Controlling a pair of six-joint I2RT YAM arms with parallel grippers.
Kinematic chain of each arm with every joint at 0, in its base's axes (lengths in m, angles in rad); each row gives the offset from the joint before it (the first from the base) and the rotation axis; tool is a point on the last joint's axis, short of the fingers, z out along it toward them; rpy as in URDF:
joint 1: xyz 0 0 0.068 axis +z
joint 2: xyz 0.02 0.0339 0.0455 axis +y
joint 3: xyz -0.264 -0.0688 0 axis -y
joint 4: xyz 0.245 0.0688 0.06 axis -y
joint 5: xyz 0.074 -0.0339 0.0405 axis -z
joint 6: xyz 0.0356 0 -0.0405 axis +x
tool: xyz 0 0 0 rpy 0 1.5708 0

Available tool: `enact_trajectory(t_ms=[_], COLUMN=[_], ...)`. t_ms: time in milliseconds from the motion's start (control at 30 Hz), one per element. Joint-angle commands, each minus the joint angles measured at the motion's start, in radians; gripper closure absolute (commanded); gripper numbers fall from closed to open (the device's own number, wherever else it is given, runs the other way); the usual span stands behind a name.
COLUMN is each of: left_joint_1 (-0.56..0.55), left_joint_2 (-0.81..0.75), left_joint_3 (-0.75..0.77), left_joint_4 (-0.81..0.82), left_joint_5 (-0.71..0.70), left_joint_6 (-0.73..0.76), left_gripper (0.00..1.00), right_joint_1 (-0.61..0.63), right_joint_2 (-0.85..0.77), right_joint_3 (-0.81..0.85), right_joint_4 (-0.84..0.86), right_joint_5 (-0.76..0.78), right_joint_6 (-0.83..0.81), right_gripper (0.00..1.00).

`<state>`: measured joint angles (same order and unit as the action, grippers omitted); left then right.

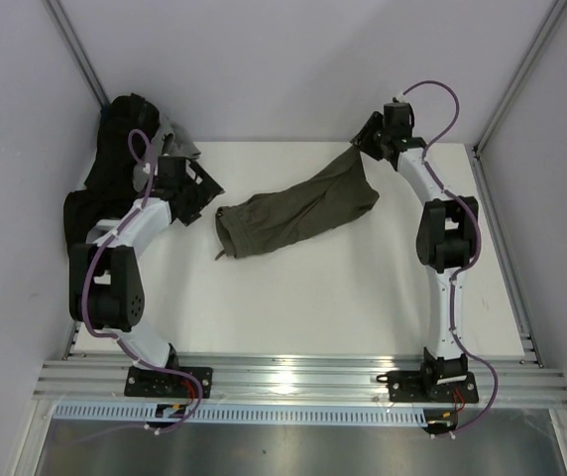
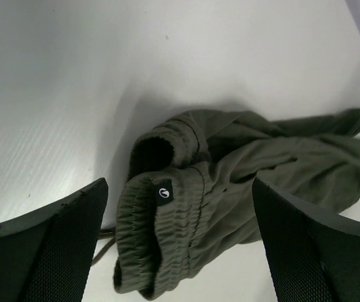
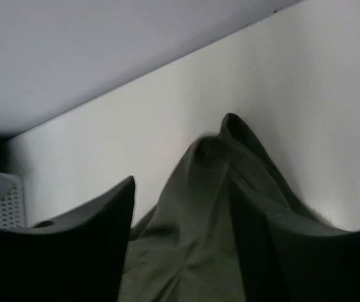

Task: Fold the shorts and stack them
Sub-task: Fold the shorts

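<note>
Left arm (image 1: 130, 233) bent at elbow, left claw (image 1: 202, 194) spread wide; right arm (image 1: 446, 236) extended far, right claw (image 1: 363, 140) set narrower.
</note>
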<state>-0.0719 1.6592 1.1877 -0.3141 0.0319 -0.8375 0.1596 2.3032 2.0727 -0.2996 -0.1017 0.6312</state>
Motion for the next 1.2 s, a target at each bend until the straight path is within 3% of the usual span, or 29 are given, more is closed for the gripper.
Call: enact_trajectory(t_ms=[0,67,200,467,600,700,867,1167], left_joint_1=[-0.012,-0.014,-0.038,-0.086,-0.088,-0.086,-0.083,-0.063], left_joint_2=[-0.035,-0.030,-0.053,-0.041,-0.009,-0.001,0.030,0.062], left_joint_3=[-0.016,-0.029,-0.088,-0.092,-0.105,-0.111,-0.080,-0.080], left_joint_4=[0.021,0.029,0.116,0.093,0.105,0.127,0.151,0.171], left_joint_5=[0.016,0.032,0.094,0.020,0.016,0.008,0.005,-0.001], left_joint_6=[0.129,0.147,0.201,0.285,0.281,0.281,0.282,0.288], left_gripper=[0.03,0.03,0.05,0.06,0.10,0.16,0.23,0.33], right_joint_1=[-0.002,0.000,-0.014,-0.045,-0.089,-0.124,-0.141,-0.183], right_joint_2=[0.113,0.136,0.038,-0.183,-0.330,-0.360,-0.317,-0.220], right_joint_3=[0.159,0.165,0.021,-0.187,-0.525,-0.620,-0.665,-0.643], right_joint_4=[-0.125,-0.144,-0.076,-0.159,0.008,0.063,0.152,0.286], right_joint_5=[-0.047,-0.030,0.005,-0.009,-0.065,-0.125,-0.199,-0.340], right_joint_6=[-0.014,-0.018,-0.031,-0.131,-0.104,-0.096,-0.125,-0.125], right_gripper=[0.32,0.07,0.00,0.03,0.08,0.16,0.28,0.28])
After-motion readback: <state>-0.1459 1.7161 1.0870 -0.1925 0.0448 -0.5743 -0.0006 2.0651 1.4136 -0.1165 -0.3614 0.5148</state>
